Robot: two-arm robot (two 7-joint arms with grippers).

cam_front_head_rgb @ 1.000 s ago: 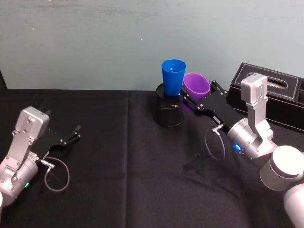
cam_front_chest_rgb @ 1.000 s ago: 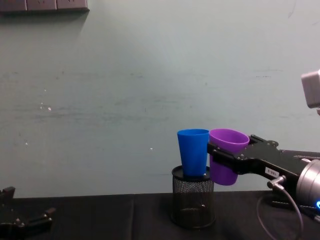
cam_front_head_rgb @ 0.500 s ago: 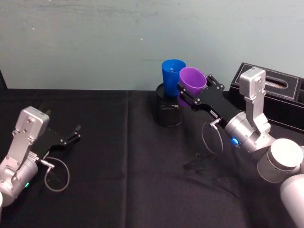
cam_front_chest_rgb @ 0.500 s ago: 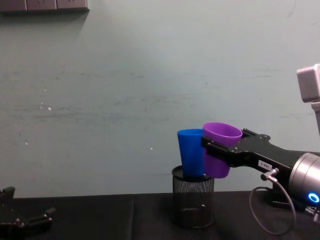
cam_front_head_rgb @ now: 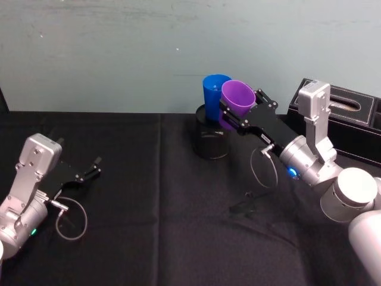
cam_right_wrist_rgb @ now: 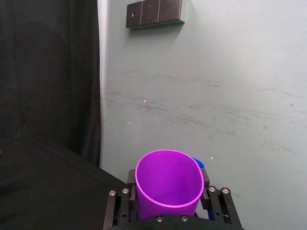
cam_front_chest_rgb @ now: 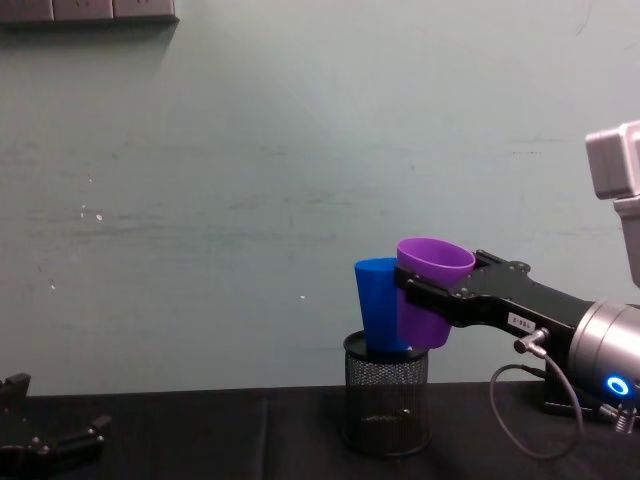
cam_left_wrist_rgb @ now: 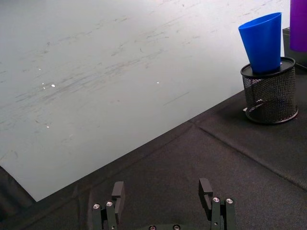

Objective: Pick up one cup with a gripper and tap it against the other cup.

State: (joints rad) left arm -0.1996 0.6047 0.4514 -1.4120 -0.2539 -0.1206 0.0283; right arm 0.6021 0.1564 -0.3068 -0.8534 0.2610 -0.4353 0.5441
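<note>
Holding the purple cup [cam_front_head_rgb: 238, 97] off the table [cam_front_head_rgb: 155, 238] in the right gripper [cam_front_head_rgb: 240, 107], black jaws clamped on its sides just under the rim, mouth tipped up and back toward the robot. Showing plain purple wall inside, seen from the right wrist. Hanging just beside the blue cup [cam_front_head_rgb: 213, 89], rim near rim at about one height; cannot tell whether touching. Finding the blue cup seated base-down on top of the upturned black mesh pen holder [cam_front_head_rgb: 209, 143], all of its height above the holder.

Counting two cups, one holder, one black box [cam_front_head_rgb: 360, 128], two grippers.

Resting low on the left, well apart from the cups, the left gripper [cam_left_wrist_rgb: 161, 191] with fingers spread and holding nothing. Leaving broad bare black cloth between it and the holder. Placing the holder near the table's far edge by the pale wall [cam_front_head_rgb: 119, 53], the box close on the right behind the right arm.
</note>
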